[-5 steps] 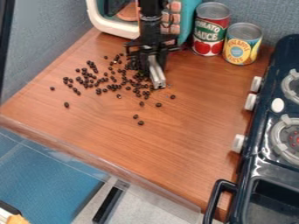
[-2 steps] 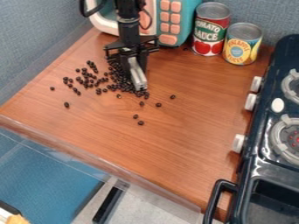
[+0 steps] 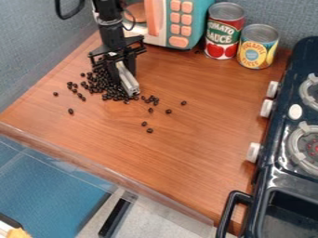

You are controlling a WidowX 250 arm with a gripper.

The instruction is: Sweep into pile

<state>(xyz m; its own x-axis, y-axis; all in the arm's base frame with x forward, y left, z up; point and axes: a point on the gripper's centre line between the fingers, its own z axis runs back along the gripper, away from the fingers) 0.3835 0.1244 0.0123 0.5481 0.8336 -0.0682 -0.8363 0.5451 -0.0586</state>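
Note:
The black gripper hangs low over the left back part of the wooden counter, with a silver metal piece held at its end, tip down by the counter. Dark beans crowd together just left of that silver piece and partly behind it. To the right of the tip lies a small cluster of beans. Single beans lie farther out, such as one bean to the right, one bean to the front left and two toward the front.
A toy microwave stands at the back, and beside it are a red can and a yellow can. The dark stove with white knobs borders the right side. A raised edge runs along the front.
The gripper and its silver piece have moved left across the counter. Beans that lay spread under and beside it have shifted left into a denser group, while the outlying ones kept their places.

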